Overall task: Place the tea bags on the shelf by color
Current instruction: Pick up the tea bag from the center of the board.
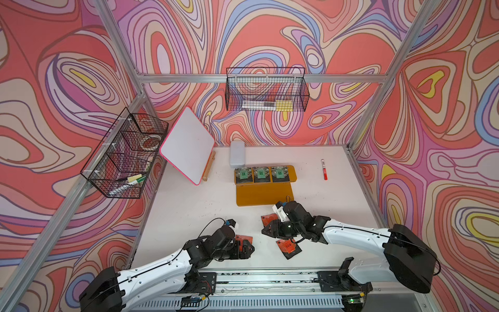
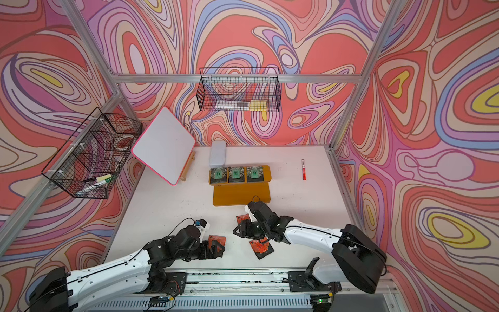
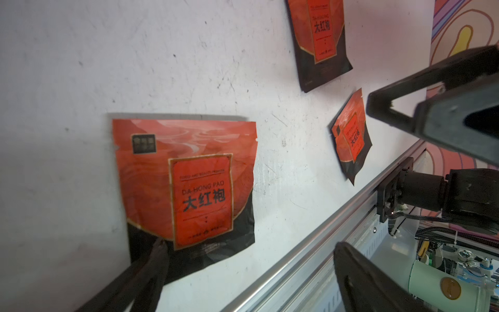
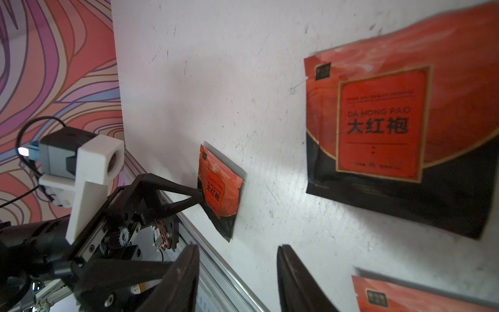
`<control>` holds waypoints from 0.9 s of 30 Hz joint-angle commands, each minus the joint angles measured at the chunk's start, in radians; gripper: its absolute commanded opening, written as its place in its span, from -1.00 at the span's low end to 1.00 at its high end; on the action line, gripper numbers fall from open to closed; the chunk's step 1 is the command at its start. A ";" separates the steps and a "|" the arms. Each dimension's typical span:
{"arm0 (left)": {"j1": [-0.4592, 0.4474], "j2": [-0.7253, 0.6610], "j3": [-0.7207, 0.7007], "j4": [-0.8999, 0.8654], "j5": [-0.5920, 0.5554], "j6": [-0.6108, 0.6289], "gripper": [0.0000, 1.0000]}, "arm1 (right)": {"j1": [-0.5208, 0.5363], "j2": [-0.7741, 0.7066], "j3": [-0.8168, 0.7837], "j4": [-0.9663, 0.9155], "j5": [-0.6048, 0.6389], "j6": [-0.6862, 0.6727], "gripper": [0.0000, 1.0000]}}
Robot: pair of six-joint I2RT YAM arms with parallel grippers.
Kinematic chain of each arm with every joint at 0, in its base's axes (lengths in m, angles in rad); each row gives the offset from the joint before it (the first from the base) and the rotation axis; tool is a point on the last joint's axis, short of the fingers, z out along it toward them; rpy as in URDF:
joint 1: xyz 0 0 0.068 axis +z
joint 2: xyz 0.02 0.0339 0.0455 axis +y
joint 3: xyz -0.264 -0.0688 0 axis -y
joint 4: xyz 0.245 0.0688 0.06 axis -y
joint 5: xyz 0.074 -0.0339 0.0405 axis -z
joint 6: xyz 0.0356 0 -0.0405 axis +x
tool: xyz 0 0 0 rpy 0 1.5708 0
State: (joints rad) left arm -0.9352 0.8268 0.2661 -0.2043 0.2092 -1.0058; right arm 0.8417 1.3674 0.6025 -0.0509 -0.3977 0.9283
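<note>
The mustard-yellow shelf (image 1: 264,195) (image 2: 240,195) stands mid-table, its lower board bare. Three green tea bags (image 1: 261,173) (image 2: 236,174) lie in a row on its higher board. Three orange-red tea bags lie flat on the table near the front. My left gripper (image 1: 247,250) (image 3: 251,259) is open wide, one fingertip (image 3: 159,243) touching the black lower edge of the left tea bag (image 1: 243,239) (image 3: 189,183). My right gripper (image 1: 263,231) (image 4: 237,259) is open with nothing between its fingers, low between the other two orange-red bags (image 1: 268,219) (image 1: 288,248) (image 4: 391,135).
A tilted whiteboard (image 1: 187,146) and a grey box (image 1: 237,154) stand at the back left. A red marker (image 1: 324,170) lies at the back right. Black wire baskets hang on the left wall (image 1: 124,154) and the back wall (image 1: 267,90). An aluminium rail (image 1: 270,278) runs along the front edge.
</note>
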 commanded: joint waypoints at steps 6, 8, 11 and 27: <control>-0.030 0.068 -0.030 0.101 -0.075 -0.045 0.98 | 0.031 0.094 -0.012 0.115 0.021 0.118 -0.06; -0.033 0.086 -0.030 0.123 -0.081 -0.049 0.98 | 0.031 0.112 -0.010 0.123 0.023 0.131 -0.07; -0.039 0.112 -0.030 0.154 -0.088 -0.053 0.98 | 0.034 0.136 0.007 0.119 0.031 0.139 -0.08; -0.065 0.168 -0.029 0.205 -0.113 -0.072 0.98 | 0.042 0.245 0.035 0.185 0.045 0.168 -0.12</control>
State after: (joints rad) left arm -0.9951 0.9783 0.2604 0.0399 0.1154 -1.0653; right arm 0.8768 1.5940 0.6228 0.1055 -0.3786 1.0840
